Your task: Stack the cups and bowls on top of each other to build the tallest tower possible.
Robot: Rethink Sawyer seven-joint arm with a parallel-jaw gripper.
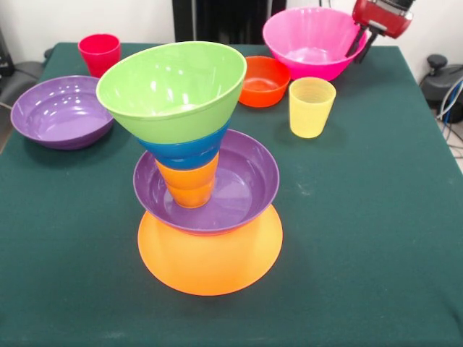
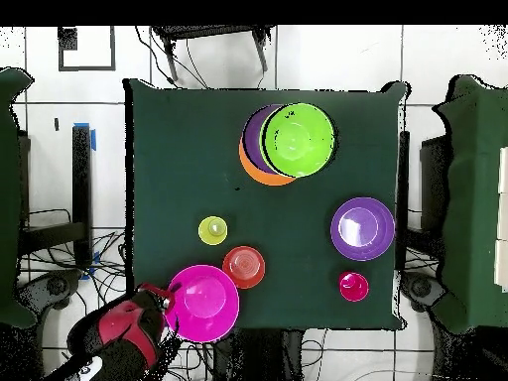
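The tower [image 1: 202, 181] stands mid-table toward the front edge, with open green cloth to its right: an upturned yellow-orange bowl [image 1: 210, 264], a purple bowl [image 1: 246, 181], an orange cup [image 1: 189, 184], a blue bowl [image 1: 187, 148], and a green bowl [image 1: 173, 83] tilting, mouth up. The remaining bowls and cups are empty. The gripper [image 1: 360, 45] is at the pink bowl's rim; I cannot tell its jaw state.

Arm [image 1: 383, 16]: glossy red casing, rounded, with black sections and a grey-silver band near the top. Thin black struts below the red housing. Overhead, same red-and-black bulk [image 2: 119, 337]; white patch on the black part.
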